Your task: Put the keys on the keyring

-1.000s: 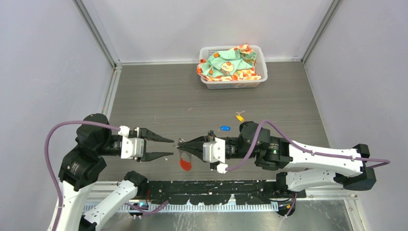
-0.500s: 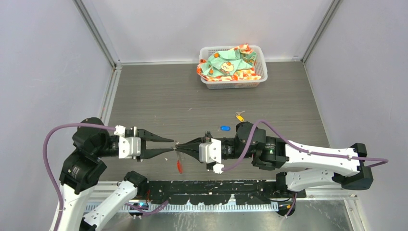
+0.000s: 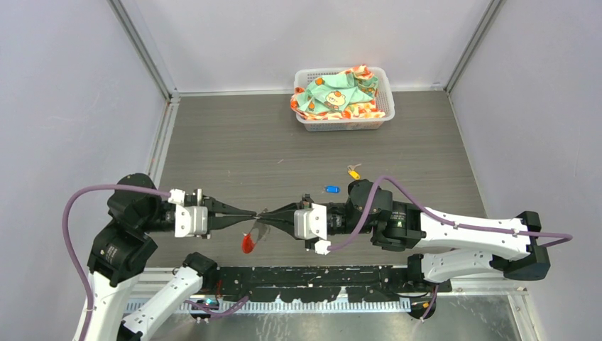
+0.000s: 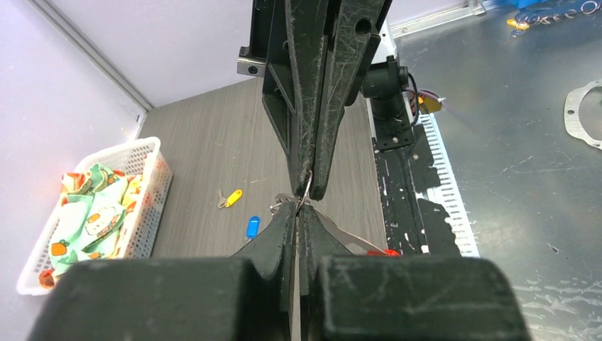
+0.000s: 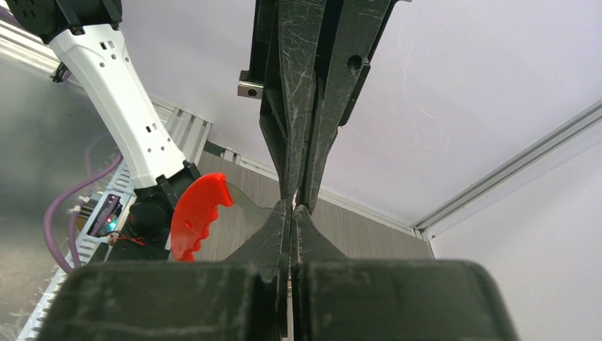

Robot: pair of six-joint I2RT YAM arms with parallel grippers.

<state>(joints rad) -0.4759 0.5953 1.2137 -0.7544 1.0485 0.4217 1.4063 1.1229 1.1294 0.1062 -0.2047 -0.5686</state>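
Above the table's near middle, the keyring (image 3: 259,215) is pinched from both sides, a thin metal ring with a red tag (image 3: 247,244) dangling below it. My left gripper (image 3: 253,213) is shut on the ring from the left. My right gripper (image 3: 265,215) is shut on it from the right, tip to tip. In the left wrist view the ring (image 4: 306,187) shows between the opposing fingers. The red tag (image 5: 196,215) hangs left of my jaws in the right wrist view. The keys lie on the table: a blue-tagged key (image 3: 331,189) and a yellow-tagged key (image 3: 353,172).
A white basket (image 3: 305,119) holding a patterned cloth stands at the back of the table. Grey walls close in left, right and back. A black rail (image 3: 319,277) runs along the near edge between the arm bases.
My left gripper has closed from open onto the ring held by the right gripper. The red tag has swung to the left.
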